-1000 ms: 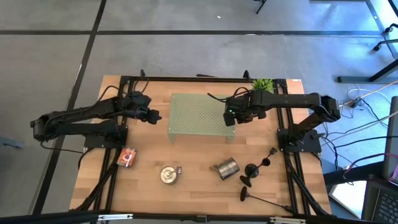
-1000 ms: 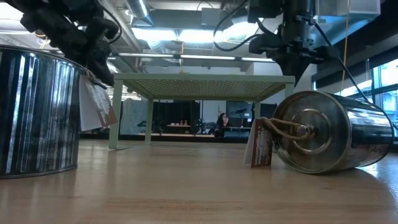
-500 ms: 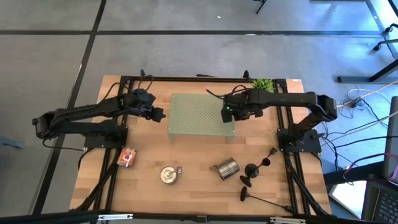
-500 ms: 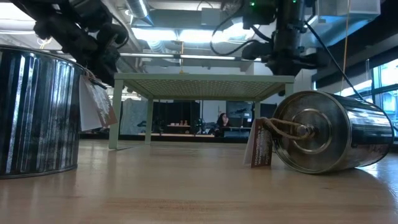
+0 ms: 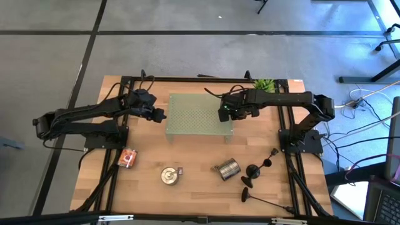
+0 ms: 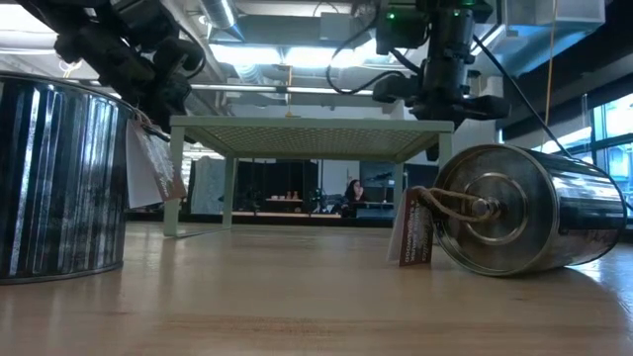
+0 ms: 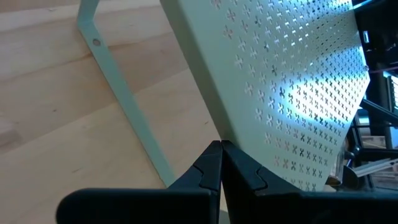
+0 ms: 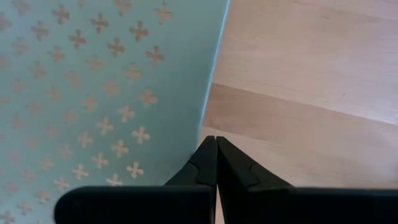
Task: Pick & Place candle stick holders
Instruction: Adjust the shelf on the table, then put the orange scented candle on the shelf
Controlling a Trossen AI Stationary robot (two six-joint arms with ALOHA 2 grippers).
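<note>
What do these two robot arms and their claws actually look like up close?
Both arms are black, jointed and slender, with black cables looping along them. The right arm shows a small green light near its wrist. The left claw and right claw each have two dark, pointed fingers with notched inner edges.

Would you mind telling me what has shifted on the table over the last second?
The green perforated rack has slid toward the left arm's side, with the shut right tool following its edge. The shut left tool sits at the opposite edge. The candle stick holders and cans stayed put.
</note>
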